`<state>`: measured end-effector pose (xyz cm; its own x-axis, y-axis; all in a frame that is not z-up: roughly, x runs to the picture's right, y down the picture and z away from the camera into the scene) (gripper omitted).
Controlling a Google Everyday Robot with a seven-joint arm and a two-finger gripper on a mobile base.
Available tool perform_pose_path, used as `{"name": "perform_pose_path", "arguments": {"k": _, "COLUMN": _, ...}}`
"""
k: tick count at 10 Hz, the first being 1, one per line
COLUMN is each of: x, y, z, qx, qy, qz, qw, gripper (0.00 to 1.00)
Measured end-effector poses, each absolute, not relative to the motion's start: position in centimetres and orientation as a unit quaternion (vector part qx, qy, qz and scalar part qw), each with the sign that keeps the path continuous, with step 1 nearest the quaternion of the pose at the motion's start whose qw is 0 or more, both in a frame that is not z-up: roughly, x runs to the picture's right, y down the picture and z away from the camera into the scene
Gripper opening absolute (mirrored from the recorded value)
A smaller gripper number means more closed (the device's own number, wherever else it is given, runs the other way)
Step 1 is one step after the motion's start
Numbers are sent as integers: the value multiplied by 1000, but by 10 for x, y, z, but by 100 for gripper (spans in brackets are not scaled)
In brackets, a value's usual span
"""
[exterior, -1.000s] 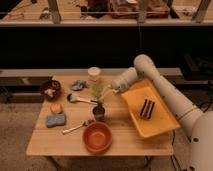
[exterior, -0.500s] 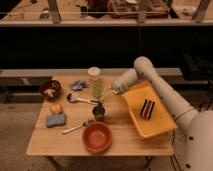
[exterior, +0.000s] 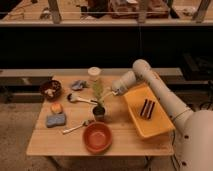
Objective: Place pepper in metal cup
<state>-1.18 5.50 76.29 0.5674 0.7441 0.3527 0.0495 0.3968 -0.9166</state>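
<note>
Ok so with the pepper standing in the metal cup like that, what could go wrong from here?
The pepper is much taller than the metal cup, so it may tip out or topple the cup. The gripper works close to the cream-lidded jar and could knock it. A black-headed ladle lies right beside the cup and may get nudged.

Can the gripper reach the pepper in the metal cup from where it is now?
Probably yes. The gripper is just right of the pepper, which stands in the metal cup, and nothing lies between them.
</note>
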Motion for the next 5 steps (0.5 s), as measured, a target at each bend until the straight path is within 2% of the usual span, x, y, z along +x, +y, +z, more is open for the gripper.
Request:
{"name": "perform_pose_path", "arguments": {"k": 4, "x": -11, "y": 60, "z": 771, "qx": -499, "qy": -400, "qz": 242, "qw": 730, "gripper": 77}}
{"name": "perform_pose_path", "arguments": {"k": 5, "x": -11, "y": 62, "z": 772, "qx": -500, "qy": -400, "qz": 243, "qw": 728, "gripper": 80}}
